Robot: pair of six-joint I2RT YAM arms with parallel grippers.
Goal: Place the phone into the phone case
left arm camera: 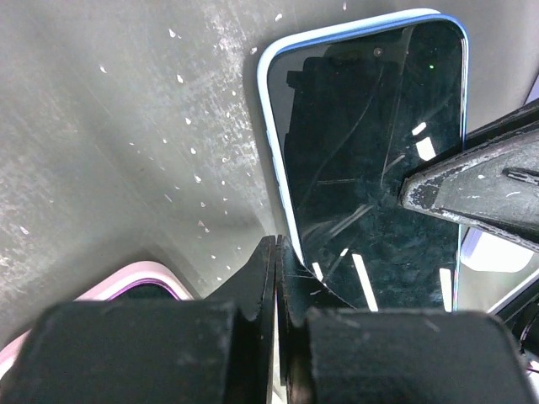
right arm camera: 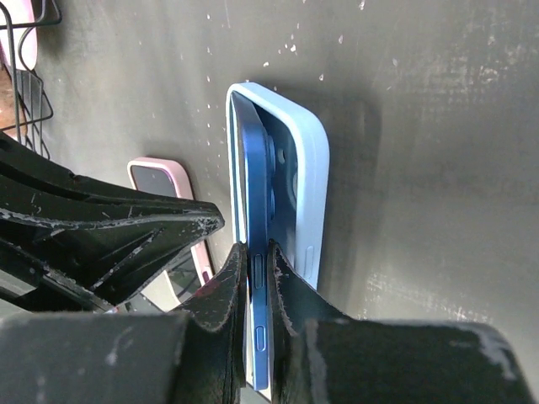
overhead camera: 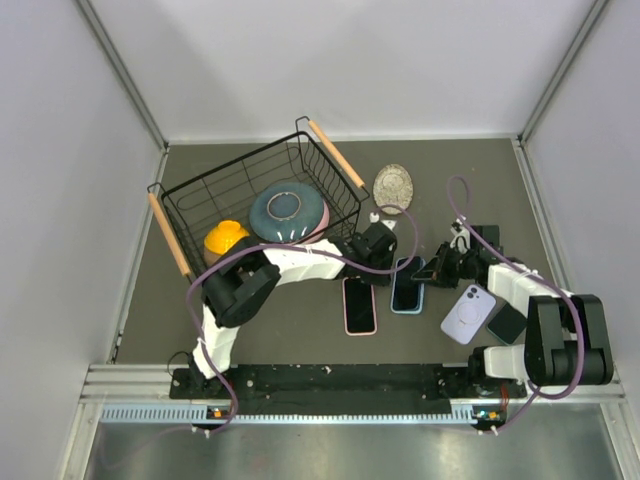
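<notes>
Over the light blue phone case (right arm camera: 307, 160) my right gripper (right arm camera: 257, 269) pinches the dark blue phone (right arm camera: 251, 168) by one long edge, tilted, partly inside. My left gripper (left arm camera: 275, 252) is fully closed, empty, at the case's edge.

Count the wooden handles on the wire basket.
2. The left handle lies along the wire basket's left rim; the right handle lies along its far right rim. None seems hidden.
</notes>
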